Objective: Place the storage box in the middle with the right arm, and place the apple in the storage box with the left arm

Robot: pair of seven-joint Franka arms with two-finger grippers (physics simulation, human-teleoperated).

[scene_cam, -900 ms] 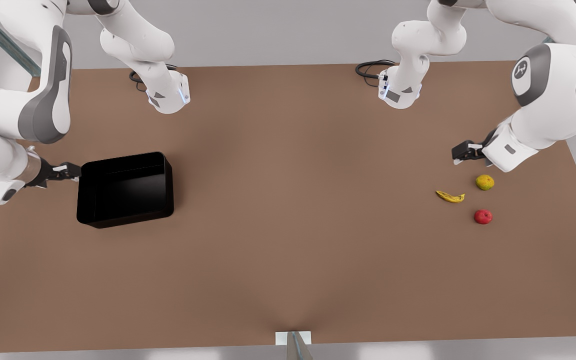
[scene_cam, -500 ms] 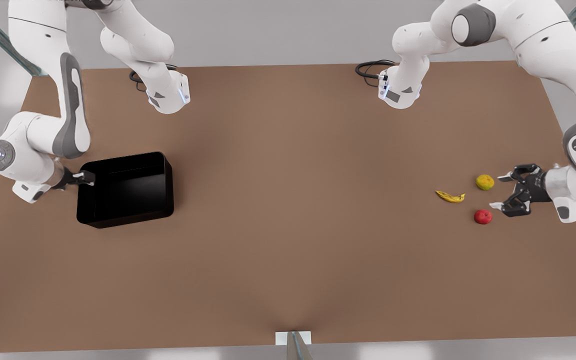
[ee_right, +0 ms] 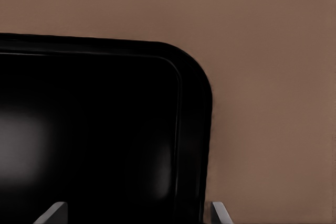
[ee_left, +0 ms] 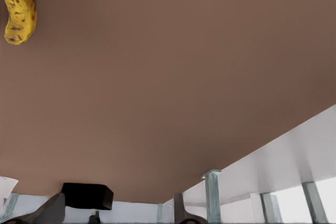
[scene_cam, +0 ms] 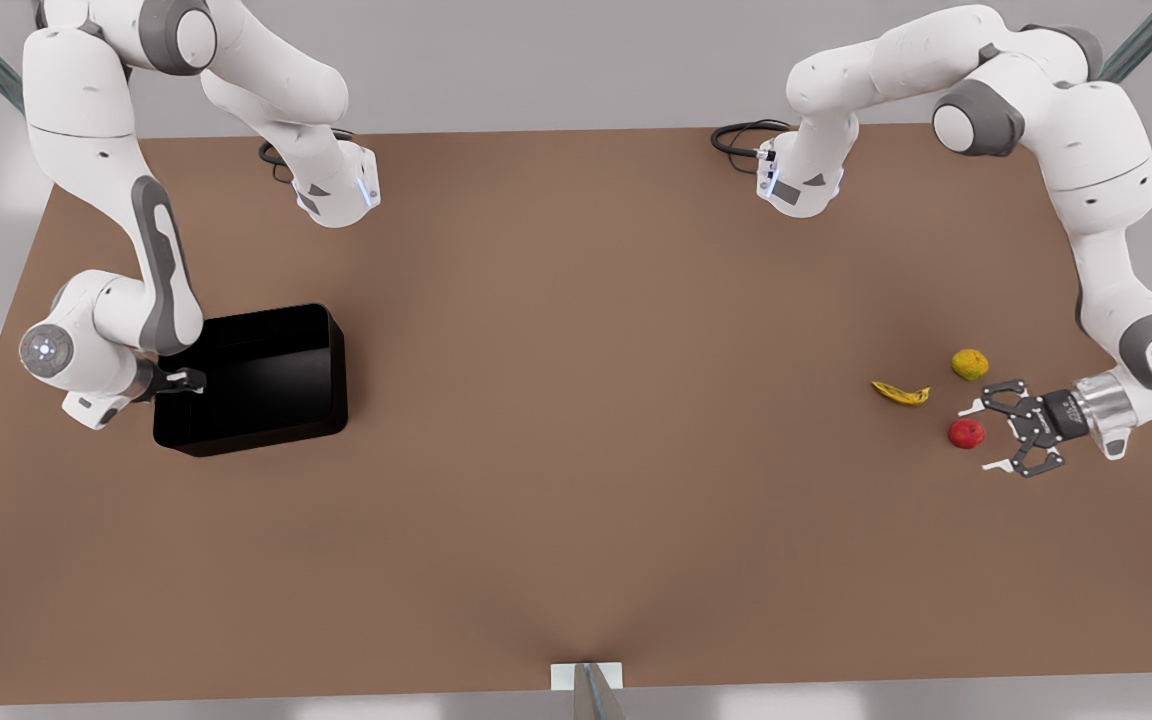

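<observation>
Closing on both targets at once, you are seeing two approaches finish side by side. The right tool [scene_cam: 188,380], narrow and black, has moved from outside the storage box [scene_cam: 266,375] to the wall at the front view's left; in the right wrist view its two fingertips are straddling that wall [ee_right: 205,145] with a gap between them, so it is standing open and not yet gripping. The box itself is sitting where it was, well toward the front view's left of the worktop [scene_cam: 576,450], far from the middle.

On the other side, the left tool [scene_cam: 984,436] has swung down from above the fruits and is now lying low just beside the apple [scene_cam: 966,433], its wide linkage fingers spread with white tips either side of the fruit's near flank, not touching. The banana [scene_cam: 901,393] and the yellow-green fruit [scene_cam: 970,364] are lying near, undisturbed.

You are judging both grasps as imminent: closing on the wall and easing forward around the apple look like the next needs.
</observation>
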